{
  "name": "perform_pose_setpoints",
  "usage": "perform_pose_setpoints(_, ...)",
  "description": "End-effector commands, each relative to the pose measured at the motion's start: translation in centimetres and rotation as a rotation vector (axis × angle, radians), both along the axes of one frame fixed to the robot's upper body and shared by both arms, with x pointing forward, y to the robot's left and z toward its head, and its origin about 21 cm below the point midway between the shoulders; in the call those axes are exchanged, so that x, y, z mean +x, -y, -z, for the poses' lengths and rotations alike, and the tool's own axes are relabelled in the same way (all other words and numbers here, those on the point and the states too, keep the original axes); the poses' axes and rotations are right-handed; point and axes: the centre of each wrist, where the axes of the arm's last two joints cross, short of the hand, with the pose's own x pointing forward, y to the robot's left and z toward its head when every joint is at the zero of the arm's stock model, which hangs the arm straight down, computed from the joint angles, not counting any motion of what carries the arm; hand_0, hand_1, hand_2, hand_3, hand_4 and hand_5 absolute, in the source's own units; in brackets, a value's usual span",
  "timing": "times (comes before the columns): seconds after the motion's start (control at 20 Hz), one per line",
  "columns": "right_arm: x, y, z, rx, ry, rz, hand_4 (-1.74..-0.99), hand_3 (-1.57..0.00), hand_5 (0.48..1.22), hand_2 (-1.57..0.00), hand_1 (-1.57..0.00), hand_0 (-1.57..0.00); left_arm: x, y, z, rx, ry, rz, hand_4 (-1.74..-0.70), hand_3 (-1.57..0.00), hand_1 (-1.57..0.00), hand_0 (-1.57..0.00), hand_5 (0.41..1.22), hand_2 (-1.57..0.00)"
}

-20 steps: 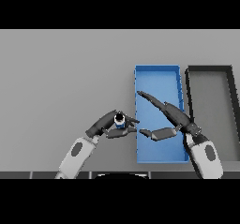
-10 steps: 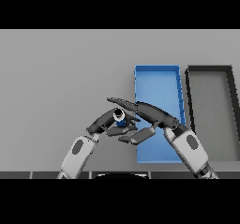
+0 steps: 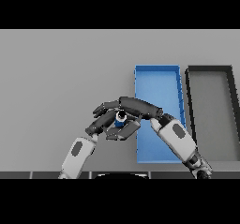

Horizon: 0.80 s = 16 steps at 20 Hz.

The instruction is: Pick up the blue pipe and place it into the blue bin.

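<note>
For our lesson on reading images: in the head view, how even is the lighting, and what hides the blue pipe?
Head view: flat, even light on the grey table, no glare; the blue pipe shows only as a small patch between the left hand and right hand; the blue bin is plainly lit.

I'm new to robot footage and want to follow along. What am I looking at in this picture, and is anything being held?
The view looks down from the robot's own head at a grey table. Two white and grey arms rise from the bottom edge, each ending in a dark hand. The left hand and right hand meet around a small blue pipe, both curled on it. Just right of them lies an open blue bin, with a dark bin beside it. The pipe is outside the blue bin, near its left wall.
</note>
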Motion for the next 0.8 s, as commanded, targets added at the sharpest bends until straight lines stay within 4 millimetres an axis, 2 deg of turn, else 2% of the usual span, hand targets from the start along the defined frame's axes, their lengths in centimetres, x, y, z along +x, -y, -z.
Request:
perform_pose_setpoints(0.0, 0.0, -0.2, -0.2, 0.012, 0.001, -0.005, -1.406, -0.60, 0.500, -0.74, -0.70, -0.70, 0.0, 0.1, -0.3, 0.012, 0.002, 0.001, -1.59, -1.57, -1.57, -1.57, 1.221, -1.57)
perform_pose_setpoints(0.1, 0.0, -1.0, -0.4, 0.005, -0.012, -0.008, -1.514, -0.87, 0.550, -1.04, -1.02, -1.01, 0.1, 0.1, -0.1, 0.007, 0.010, -0.011, -1.64, -1.57, -1.57, -1.57, 1.221, -1.57)
perform_pose_setpoints(0.15, 0.0, -1.0, 0.2, 0.020, -0.031, -0.018, -1.551, -0.95, 0.596, -1.15, -1.13, -1.13, 0.0, 0.3, 0.1, -0.001, 0.001, -0.007, -1.66, -1.51, -1.57, -1.57, 1.221, -1.57)
perform_pose_setpoints(0.2, -0.2, -1.1, 0.5, 0.045, -0.040, -0.024, -1.581, -1.02, 0.650, -1.23, -1.22, -1.22, 0.3, 0.3, 0.1, -0.017, -0.015, 0.000, -1.68, -1.52, -1.57, -1.57, 1.221, -1.57)
perform_pose_setpoints(0.3, -0.2, -1.4, 0.6, 0.085, -0.044, -0.039, -1.628, -1.19, 0.856, -1.35, -1.34, -1.34, 0.3, 0.3, 0.1, -0.044, -0.033, 0.019, -1.70, -1.50, -1.57, -1.57, 1.221, -1.57)
perform_pose_setpoints(0.4, -0.4, -1.3, 0.6, 0.101, -0.027, -0.052, -1.665, -1.30, 0.987, -1.43, -1.43, -1.43, -0.1, 0.6, 0.0, -0.049, -0.044, 0.021, -1.71, -1.46, -1.57, -1.57, 1.221, -1.57)
perform_pose_setpoints(0.5, -0.4, -1.4, 0.8, 0.118, -0.004, -0.061, -1.692, -1.40, 1.071, -1.48, -1.48, -1.48, 0.1, 0.5, -0.1, -0.050, -0.041, 0.018, -1.72, -1.44, -1.57, -1.57, 1.221, -1.57)
perform_pose_setpoints(0.75, -0.7, -1.5, 0.9, 0.165, 0.020, -0.052, -1.725, -1.52, 1.172, -1.54, -1.54, -1.54, 0.3, 0.1, -0.5, -0.028, -0.016, 0.004, -1.73, -1.42, -1.57, -1.57, 1.221, -1.57)
